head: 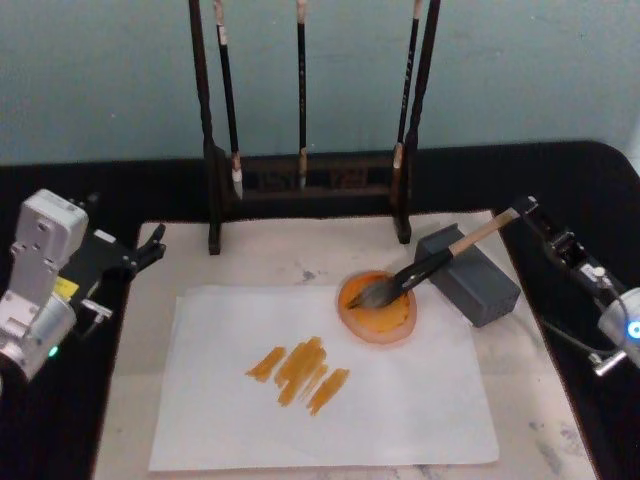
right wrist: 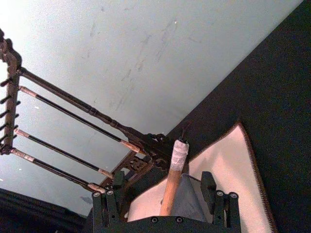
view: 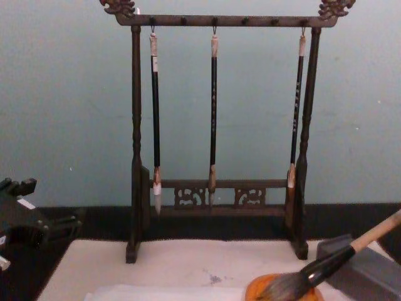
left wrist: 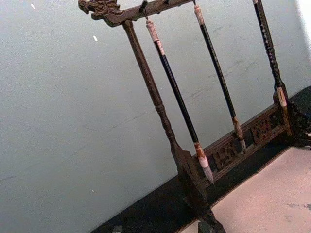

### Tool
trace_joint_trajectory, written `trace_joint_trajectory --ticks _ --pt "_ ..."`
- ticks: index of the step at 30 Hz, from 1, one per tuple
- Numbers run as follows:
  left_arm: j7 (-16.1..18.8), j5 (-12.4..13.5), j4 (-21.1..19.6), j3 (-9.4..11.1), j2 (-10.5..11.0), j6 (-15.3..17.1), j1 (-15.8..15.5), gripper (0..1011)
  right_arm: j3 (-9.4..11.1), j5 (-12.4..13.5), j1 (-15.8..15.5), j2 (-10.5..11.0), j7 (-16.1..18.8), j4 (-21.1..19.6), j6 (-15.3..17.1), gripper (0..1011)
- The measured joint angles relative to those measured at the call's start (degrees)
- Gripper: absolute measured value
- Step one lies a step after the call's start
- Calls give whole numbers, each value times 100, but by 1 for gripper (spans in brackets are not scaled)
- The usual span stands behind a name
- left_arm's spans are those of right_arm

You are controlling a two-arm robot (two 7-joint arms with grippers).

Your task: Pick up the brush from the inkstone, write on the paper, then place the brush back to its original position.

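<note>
The brush [head: 425, 268] lies tilted, its bushy tuft in the round orange dish [head: 385, 322] and its tan handle propped on the grey inkstone block [head: 480, 285]. My right gripper [head: 527, 210] is at the whitish end of the handle. In the right wrist view its fingers [right wrist: 104, 201] stand apart on either side of the handle [right wrist: 170, 187], open. The white paper [head: 400, 400] lies flat on the mat and carries several orange strokes [head: 300, 370]. My left gripper [head: 148, 248] is parked open at the mat's left edge, away from the brush.
A dark wooden brush stand [head: 300, 185] with three thin black-handled brushes [view: 213, 113] stands at the back of the cream mat [head: 270, 250]. Black table surface [head: 590, 180] surrounds the mat. A pale blue-green wall is behind.
</note>
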Motion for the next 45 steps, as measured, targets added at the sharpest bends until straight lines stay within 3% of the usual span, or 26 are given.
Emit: trace_joint_trajectory --ticks 12,34,45 --pt "0 0 0 0 0 0 0 1010 -380 -6 510 -110 280 647 -179 1000" --pt "0 0 0 0 0 0 0 1010 -816 98 1172 -116 251 1441 -283 1000" --pt "0 0 0 0 0 0 0 1010 -796 98 1156 -119 245 1426 -276 1000"
